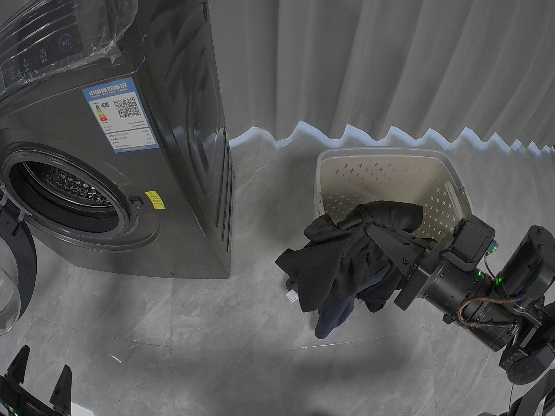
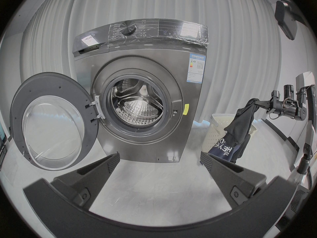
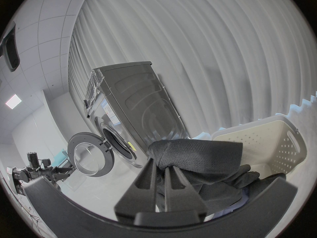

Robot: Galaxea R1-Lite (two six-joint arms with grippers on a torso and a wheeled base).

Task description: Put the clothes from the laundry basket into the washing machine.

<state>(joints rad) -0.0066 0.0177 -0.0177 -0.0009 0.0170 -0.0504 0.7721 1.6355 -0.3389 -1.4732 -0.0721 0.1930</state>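
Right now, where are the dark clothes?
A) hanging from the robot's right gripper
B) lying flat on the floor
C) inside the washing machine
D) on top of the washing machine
A: the right gripper is shut on the clothes, which hang from it by the basket.

The washing machine [image 1: 173, 117] at the left of the frame has its drum opening [image 1: 68, 196] unblocked, the door [image 1: 20, 255] swung wide to the lower left edge (hinge side), and bare floor [image 1: 219, 330] runs across the lower middle to the laundry basket [image 1: 381, 180] at right, with clothes [image 1: 335, 261] hanging before it.
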